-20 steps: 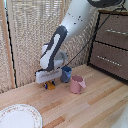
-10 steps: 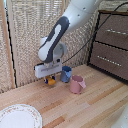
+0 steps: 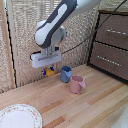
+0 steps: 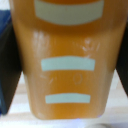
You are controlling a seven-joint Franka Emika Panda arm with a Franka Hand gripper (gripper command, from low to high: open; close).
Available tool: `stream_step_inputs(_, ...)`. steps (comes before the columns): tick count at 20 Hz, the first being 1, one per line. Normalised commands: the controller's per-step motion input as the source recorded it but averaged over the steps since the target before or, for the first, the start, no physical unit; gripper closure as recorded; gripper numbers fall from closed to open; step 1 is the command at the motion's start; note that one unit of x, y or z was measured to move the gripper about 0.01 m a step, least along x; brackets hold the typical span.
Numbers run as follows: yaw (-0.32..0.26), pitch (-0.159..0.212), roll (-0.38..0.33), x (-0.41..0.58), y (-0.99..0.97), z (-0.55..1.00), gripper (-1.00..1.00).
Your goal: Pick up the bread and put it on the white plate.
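1. I've got the gripper (image 3: 48, 68) clamped on the toast (image 3: 48, 71), now risen clear of the surface (image 3: 85, 105).
2. Lift done; next I carry it to the white plate (image 3: 19, 118), well apart.

A flat orange-yellow rectangular toast block (image 4: 67, 60) fills nearly the whole frame, its face marked with three pale horizontal bars. A dark blue finger (image 4: 9, 65) runs along its edge, touching it. Pale wooden tabletop (image 4: 122, 102) shows beyond the block.
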Motion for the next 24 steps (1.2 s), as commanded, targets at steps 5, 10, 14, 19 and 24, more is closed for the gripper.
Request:
stream_step_inputs(5,0.000,0.000,-0.002,-0.388,0.86,0.40,1.00)
stream_step_inputs(10,0.000,0.006,0.000,-0.373,0.88,0.26,1.00)
stream_step_inputs(14,0.000,0.010,0.000,-0.387,0.93,0.01,1.00)
stream_step_inputs(19,0.001,0.005,0.000,-0.456,0.92,-0.49,1.00)
stream_step_inputs(24,0.004,0.004,-0.009,-0.421,0.87,-0.62,1.00)
